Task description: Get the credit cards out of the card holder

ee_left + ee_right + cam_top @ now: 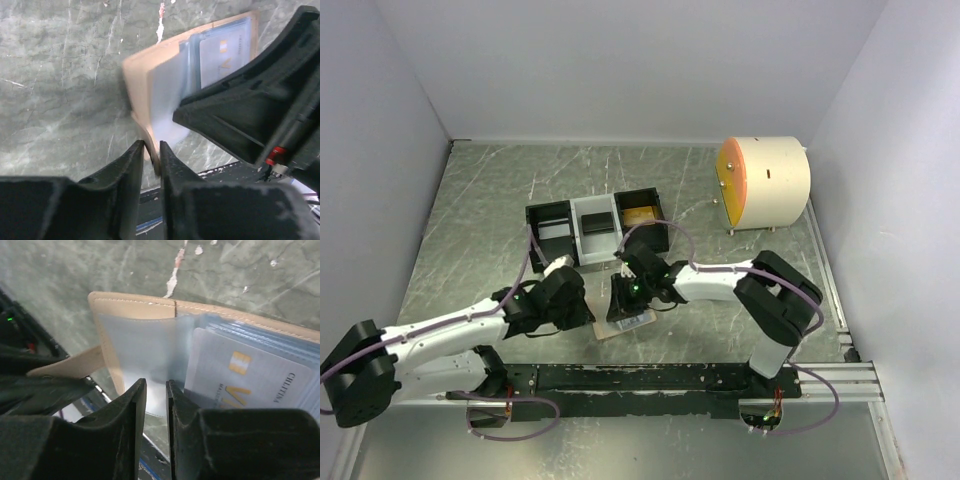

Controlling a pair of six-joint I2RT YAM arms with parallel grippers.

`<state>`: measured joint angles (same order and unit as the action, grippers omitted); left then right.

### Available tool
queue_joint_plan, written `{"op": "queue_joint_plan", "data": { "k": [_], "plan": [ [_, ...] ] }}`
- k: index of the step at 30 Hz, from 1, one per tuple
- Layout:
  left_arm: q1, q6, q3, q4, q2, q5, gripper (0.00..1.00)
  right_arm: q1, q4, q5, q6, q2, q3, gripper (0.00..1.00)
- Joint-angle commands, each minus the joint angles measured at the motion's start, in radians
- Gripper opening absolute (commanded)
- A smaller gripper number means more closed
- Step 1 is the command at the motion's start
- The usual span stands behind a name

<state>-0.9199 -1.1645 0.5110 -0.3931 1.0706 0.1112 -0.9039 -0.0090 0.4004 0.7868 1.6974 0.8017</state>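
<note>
The card holder (135, 305) has a matt tan, leather-like outer with a stitched edge and translucent pale blue plastic sleeves; the credit card (250, 375) is smooth silver-grey plastic. My right end effector (156, 410) is matt black plastic, and the bench (100, 270) is scratched grey-green with a stone pattern.

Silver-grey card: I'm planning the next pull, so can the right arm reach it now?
Probably yes: the silver-grey card lies just beside the right gripper with nothing between, though the jaws stand nearly closed.

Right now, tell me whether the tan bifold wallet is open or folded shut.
Open. The tan bifold wallet shows its pale blue inner faces, and a silver-grey rectangular card sits in a slot.
</note>
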Motion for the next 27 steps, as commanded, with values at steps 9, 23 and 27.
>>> {"op": "queue_joint_plan", "data": {
  "k": [9, 23, 27],
  "plan": [
    [0.004, -0.037, 0.032, -0.140, -0.231, 0.089, 0.53, -0.055, -0.124, -0.314, -0.109, -0.180, 0.101, 0.31],
    [0.004, 0.024, 0.011, 0.158, -0.323, -0.104, 0.62, -0.050, -0.219, -0.700, -0.109, -0.481, -0.042, 0.58],
    [0.002, 0.070, 0.028, 0.314, -0.243, -0.199, 0.63, -0.051, -0.188, -0.692, -0.093, -0.591, -0.137, 0.60]
  ]
}}
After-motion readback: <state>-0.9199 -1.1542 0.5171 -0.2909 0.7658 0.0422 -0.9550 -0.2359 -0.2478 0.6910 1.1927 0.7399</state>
